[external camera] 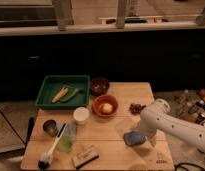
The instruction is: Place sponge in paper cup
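The blue-grey sponge [131, 138] lies flat on the wooden table [116, 160], toward the front right. My white arm reaches in from the right, and its gripper [145, 135] hangs low at the sponge's right edge, open, with the sponge still resting on the table. The white paper cup [81, 115] stands upright near the table's middle, left of the orange bowl and well to the left of the gripper.
An orange bowl [105, 106] holds a yellowish item, with a dark brown bowl [99, 85] behind it. A green tray [48, 98] sits back left. A dark metal cup [49, 127], green translucent cup [67, 140], brush [47, 156] and tan block [85, 156] stand front left.
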{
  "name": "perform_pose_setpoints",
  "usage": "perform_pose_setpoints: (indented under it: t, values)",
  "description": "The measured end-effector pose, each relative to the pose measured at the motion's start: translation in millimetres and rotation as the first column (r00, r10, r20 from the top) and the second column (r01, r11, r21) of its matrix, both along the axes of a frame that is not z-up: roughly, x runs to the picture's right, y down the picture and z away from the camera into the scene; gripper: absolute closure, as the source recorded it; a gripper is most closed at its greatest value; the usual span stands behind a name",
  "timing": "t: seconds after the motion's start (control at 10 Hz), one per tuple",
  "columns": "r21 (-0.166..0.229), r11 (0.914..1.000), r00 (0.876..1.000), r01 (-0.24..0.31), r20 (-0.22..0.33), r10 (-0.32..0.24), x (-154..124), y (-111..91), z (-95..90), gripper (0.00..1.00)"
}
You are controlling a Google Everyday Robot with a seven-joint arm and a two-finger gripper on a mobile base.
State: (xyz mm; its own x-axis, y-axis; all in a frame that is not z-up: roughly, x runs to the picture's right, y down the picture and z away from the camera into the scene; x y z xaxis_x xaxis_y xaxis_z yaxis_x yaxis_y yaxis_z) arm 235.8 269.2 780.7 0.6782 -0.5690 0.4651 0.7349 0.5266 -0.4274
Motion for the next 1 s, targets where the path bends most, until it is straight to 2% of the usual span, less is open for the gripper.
perform_pose_setpoints:
  t: [0.2, 0.4, 0.9, 1.0]
  values:
    - [-0.003, 1.0000, 1.000, -0.003, 0.016, 0.003, -0.1, 1.1, 1.0, 0.20]
    - [-0.006, 0.9996, 0.998, 0.026, 0.051, -0.026, 0.1, 1.5, 1.7, 0.20]
    - [-0.014, 0.9994, 0.996, 0.030, 0.081, -0.029, 3.2, 4.2, 2.2, 0.20]
    - [-0.014, 0.9987, 0.994, 0.049, 0.099, -0.047, 3.4, 4.8, 2.4, 0.20]
